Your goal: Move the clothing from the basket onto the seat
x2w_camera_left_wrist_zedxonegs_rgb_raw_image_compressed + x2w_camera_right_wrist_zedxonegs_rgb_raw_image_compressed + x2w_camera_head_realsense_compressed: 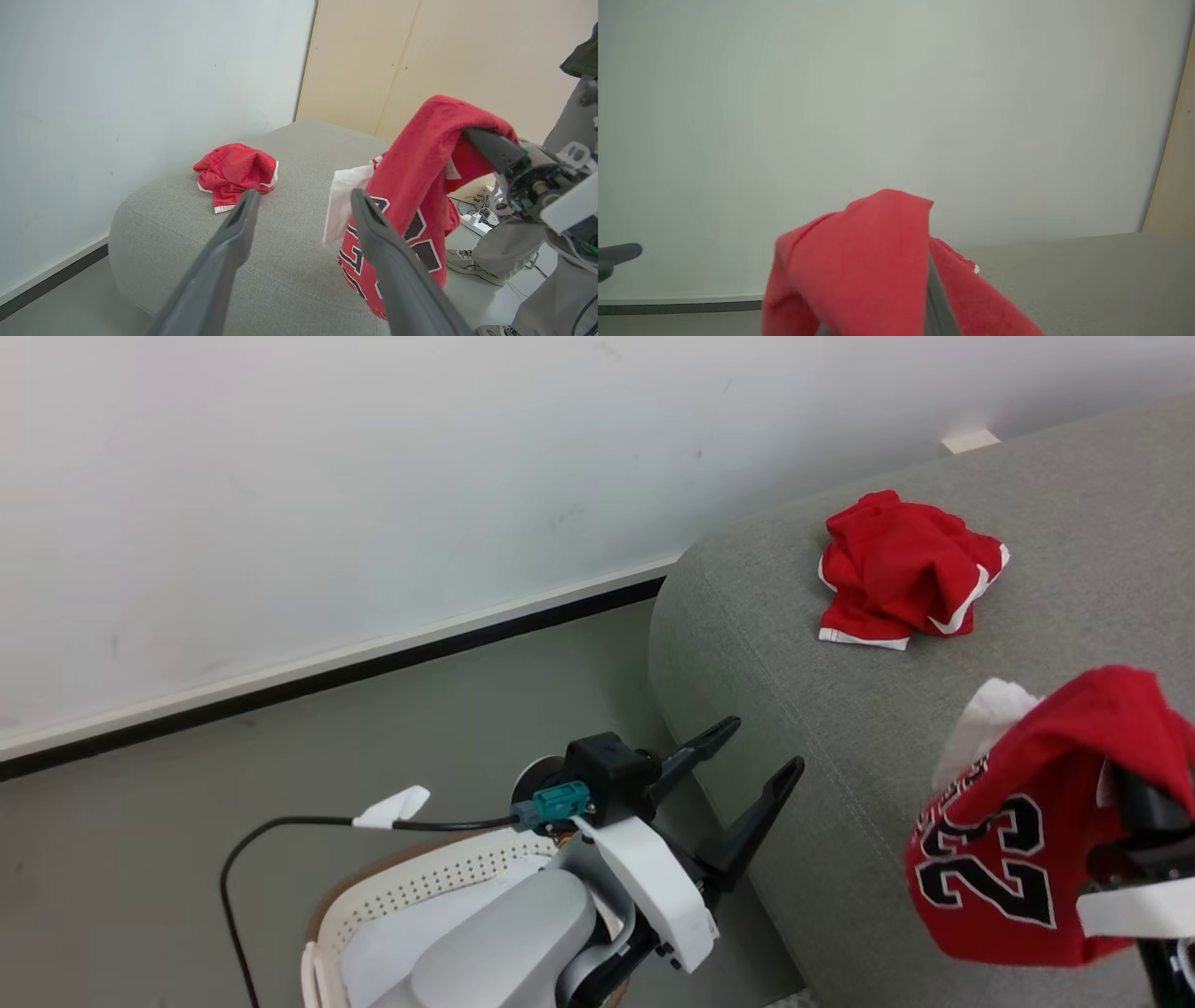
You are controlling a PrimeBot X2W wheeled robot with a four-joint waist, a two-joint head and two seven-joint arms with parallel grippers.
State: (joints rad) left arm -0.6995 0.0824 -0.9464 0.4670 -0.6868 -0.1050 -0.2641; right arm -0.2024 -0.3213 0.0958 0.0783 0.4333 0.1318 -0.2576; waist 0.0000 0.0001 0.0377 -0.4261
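Note:
A crumpled red garment with white trim (901,569) (236,170) lies on the grey seat (840,728) (289,261). A red jersey numbered "23" (1018,831) (420,186) (868,261) hangs above the seat's front part, draped over my right gripper (1134,798) (488,145), which is shut on it. The cloth hides most of that gripper's fingers. My left gripper (761,747) (304,193) is open and holds nothing. It hovers beside the seat's rounded edge, above the basket (420,877), whose near part my left arm covers.
A pale flat pad (401,943) lies inside the basket. A black cable (280,826) loops over the grey floor by the white wall. In the left wrist view, a person's legs and shoes (472,266) and a power strip (476,219) are beyond the seat.

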